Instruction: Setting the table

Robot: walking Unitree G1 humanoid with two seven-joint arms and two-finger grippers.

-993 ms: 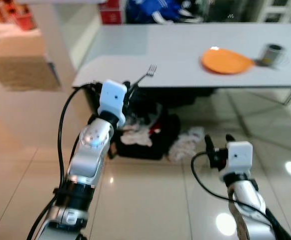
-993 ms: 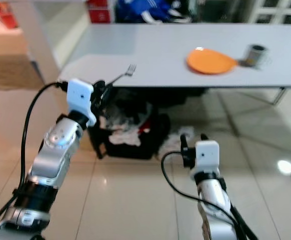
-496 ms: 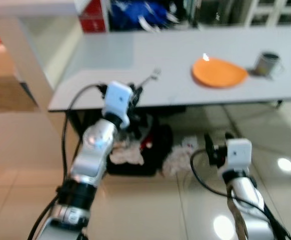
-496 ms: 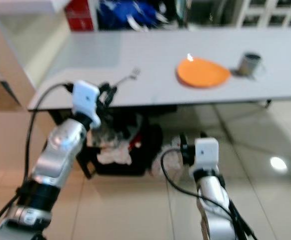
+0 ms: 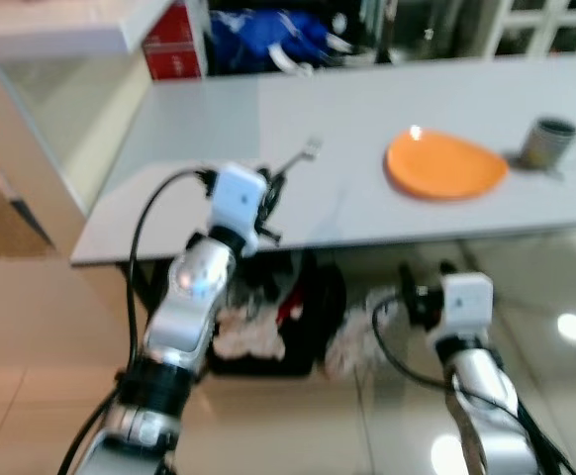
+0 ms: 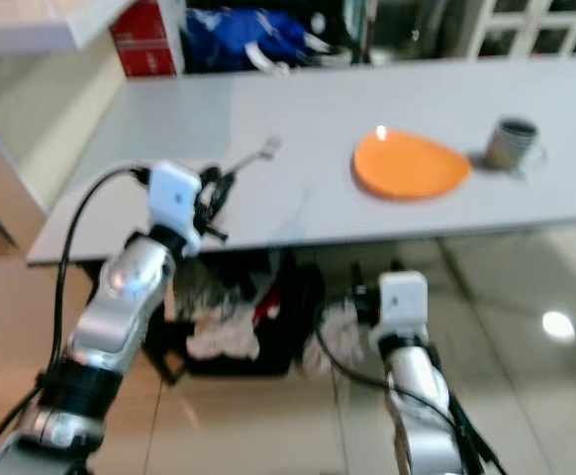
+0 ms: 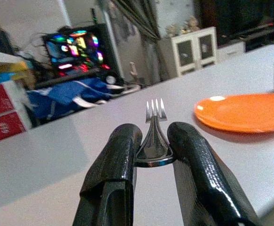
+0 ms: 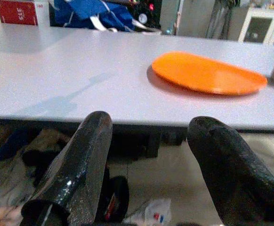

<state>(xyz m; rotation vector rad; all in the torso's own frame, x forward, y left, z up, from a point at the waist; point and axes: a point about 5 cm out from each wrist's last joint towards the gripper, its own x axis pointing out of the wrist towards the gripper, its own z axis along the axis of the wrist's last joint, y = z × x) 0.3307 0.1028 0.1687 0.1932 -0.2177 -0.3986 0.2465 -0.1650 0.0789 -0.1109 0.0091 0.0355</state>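
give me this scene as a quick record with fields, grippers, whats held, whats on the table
left gripper: raised over the near table edge, jaws shut on the fork
fork: roughly level between the jaws, tines pointing away toward the table
right gripper: low, in front of the table edge, jaws open, holding nothing
table: grey
plate: orange, on the table, to the right of the fork
cup: on the table just right of the plate
under the table: dark bag with cloths on the floor

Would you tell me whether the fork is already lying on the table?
No, the fork is clamped between the left gripper's fingers above the table.
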